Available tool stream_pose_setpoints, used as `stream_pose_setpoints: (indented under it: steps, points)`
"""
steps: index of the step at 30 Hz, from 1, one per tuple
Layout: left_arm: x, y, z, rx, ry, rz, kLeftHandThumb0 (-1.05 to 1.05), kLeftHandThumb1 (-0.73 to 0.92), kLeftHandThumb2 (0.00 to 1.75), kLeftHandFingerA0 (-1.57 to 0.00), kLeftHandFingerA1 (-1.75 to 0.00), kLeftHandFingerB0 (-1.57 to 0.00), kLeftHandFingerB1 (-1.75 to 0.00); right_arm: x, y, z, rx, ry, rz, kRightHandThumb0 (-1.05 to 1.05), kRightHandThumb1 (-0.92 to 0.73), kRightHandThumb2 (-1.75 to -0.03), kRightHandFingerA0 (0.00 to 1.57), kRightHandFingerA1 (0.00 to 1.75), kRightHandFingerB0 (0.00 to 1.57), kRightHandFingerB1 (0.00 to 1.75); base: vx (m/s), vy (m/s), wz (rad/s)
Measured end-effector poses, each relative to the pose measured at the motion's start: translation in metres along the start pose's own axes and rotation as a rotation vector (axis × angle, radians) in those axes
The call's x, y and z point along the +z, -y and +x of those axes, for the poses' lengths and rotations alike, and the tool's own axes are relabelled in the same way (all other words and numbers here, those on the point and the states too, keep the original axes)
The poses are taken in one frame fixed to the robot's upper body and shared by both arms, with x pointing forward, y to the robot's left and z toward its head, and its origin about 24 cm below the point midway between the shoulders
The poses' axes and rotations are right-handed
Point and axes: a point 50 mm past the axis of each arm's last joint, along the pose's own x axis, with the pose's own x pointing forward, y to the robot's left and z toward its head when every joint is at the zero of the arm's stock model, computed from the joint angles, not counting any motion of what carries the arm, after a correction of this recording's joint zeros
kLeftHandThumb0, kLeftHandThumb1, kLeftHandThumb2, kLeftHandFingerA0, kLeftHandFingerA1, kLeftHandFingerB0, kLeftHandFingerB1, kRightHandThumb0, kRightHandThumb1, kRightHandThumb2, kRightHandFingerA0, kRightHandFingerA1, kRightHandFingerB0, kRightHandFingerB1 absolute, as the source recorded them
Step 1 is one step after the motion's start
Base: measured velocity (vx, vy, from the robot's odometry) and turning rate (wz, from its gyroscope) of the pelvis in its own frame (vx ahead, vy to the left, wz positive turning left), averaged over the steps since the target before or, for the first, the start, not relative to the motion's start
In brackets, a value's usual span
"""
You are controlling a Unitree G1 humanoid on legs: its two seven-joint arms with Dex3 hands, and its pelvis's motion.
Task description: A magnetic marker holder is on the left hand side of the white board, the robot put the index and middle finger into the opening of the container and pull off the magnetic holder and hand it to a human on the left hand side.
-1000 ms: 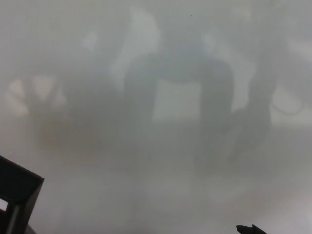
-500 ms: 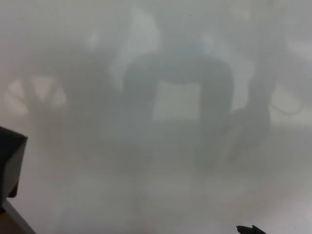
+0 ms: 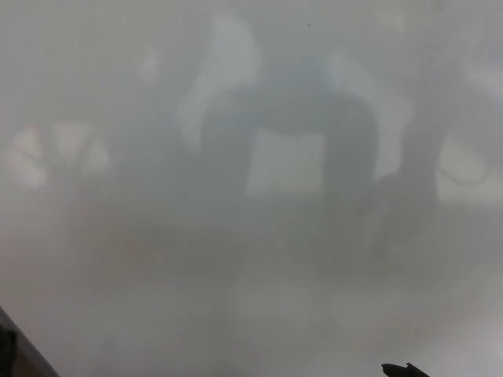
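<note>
The whiteboard (image 3: pixel 259 314) fills the head view, its glossy surface showing only blurred grey reflections. The black magnetic marker holder does not show as a clear shape. Only a dark sliver (image 3: pixel 6 347) with a brownish edge remains in the bottom left corner, and I cannot tell whether it is the holder or part of my left arm. My left hand itself is out of the picture. A small black tip (image 3: pixel 405 369) pokes up at the bottom edge on the right, probably part of my right hand; too little of it shows to judge its state.
Dim reflections on the board show a dark arch-like shape (image 3: pixel 287 157) in the middle and a pale splayed shape (image 3: pixel 55 153) at the left. No person is directly in view.
The black holder stood at the lower left edge a second ago, slid further left and off the picture, and now only a dark sliver remains in the corner. The black tip at the bottom right has not moved.
</note>
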Motion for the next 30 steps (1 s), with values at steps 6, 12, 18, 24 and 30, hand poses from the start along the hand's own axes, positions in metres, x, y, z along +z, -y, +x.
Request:
stream_pose_setpoints:
  steps: [6, 12, 18, 24, 30]
  points:
    - [-0.006, -0.002, 0.002, 0.017, -0.021, -0.005, -0.93, 0.55, 0.58, -0.36, -0.33, -0.24, -0.36, -0.001, -0.001, -0.001, 0.001, 0.000, -0.004, -0.45, -0.67, -0.61, 0.89, 0.53, 0.25, 0.29, 0.00, 0.000, 0.00]
    - [-0.018, -0.036, -0.004, 0.112, -0.028, -0.077, -0.76, 0.44, 0.78, -0.22, -0.41, -0.13, -0.40, -0.001, -0.004, -0.003, 0.008, 0.000, -0.007, -0.55, -0.54, -0.81, 0.81, 0.63, 0.19, 0.41, 0.00, 0.000, 0.01]
    - [-0.038, -0.065, -0.020, 0.269, -0.059, -0.151, -0.69, 0.45, 0.76, -0.22, -0.41, -0.16, -0.40, -0.003, -0.006, -0.005, 0.014, -0.005, -0.006, -0.56, -0.55, -0.82, 0.80, 0.63, 0.19, 0.41, 0.00, 0.000, 0.00]
    - [-0.060, -0.080, -0.042, 0.463, -0.111, -0.182, -0.69, 0.47, 0.78, -0.26, -0.46, -0.13, -0.40, -0.002, -0.006, -0.005, 0.015, -0.004, -0.004, -0.55, -0.55, -0.82, 0.77, 0.63, 0.18, 0.41, 0.00, 0.000, 0.00]
    - [-0.083, -0.089, -0.066, 0.669, -0.181, -0.200, -0.70, 0.67, 0.61, -0.20, -0.43, -0.17, -0.27, -0.002, -0.007, -0.005, 0.017, -0.002, -0.004, -0.48, -0.69, -0.62, 0.85, 0.52, 0.25, 0.29, 0.00, 0.000, 0.00]
